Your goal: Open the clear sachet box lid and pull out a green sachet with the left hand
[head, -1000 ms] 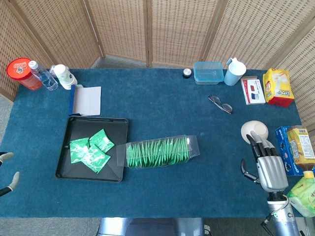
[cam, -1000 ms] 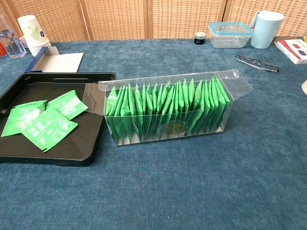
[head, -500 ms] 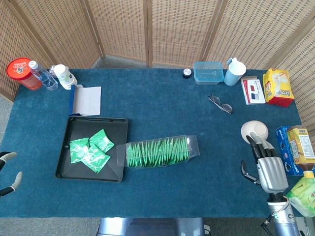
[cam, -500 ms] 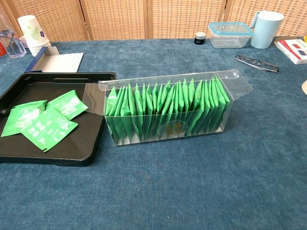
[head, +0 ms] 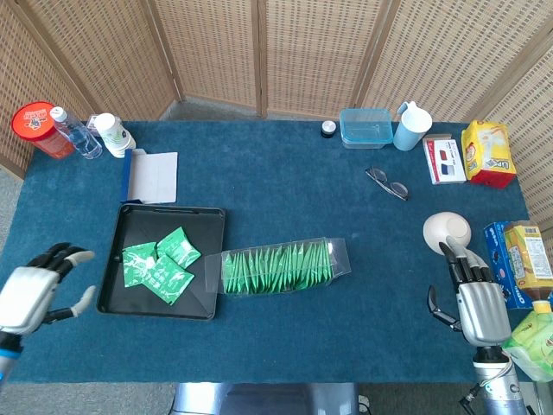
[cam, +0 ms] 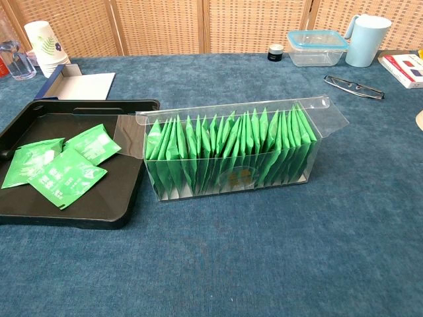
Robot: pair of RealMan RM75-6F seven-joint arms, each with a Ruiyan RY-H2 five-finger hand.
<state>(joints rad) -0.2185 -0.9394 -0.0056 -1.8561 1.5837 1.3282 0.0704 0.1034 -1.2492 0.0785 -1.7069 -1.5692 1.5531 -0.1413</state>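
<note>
The clear sachet box (head: 281,267) (cam: 231,155) lies mid-table with its lid flaps folded outward at both ends, packed with several upright green sachets (cam: 225,142). Three loose green sachets (head: 157,264) (cam: 56,165) lie in the black tray (head: 130,304) (cam: 79,109) just left of the box. My left hand (head: 39,290) hovers at the table's left edge, left of the tray, fingers apart and empty. My right hand (head: 471,298) hangs near the front right corner, fingers spread, holding nothing. Neither hand appears in the chest view.
A white bowl (head: 447,229) sits just beyond my right hand, with snack boxes (head: 518,259) at the right edge. Glasses (head: 386,183), a lidded container (head: 365,127) and a mug (head: 412,126) stand at the back right. A bottle, paper cups, a red tub (head: 39,128) and an open box stand back left.
My left hand has come in from the left frame edge toward the tray and now shows fully. The right hand has barely moved. Box and sachets have not moved.
</note>
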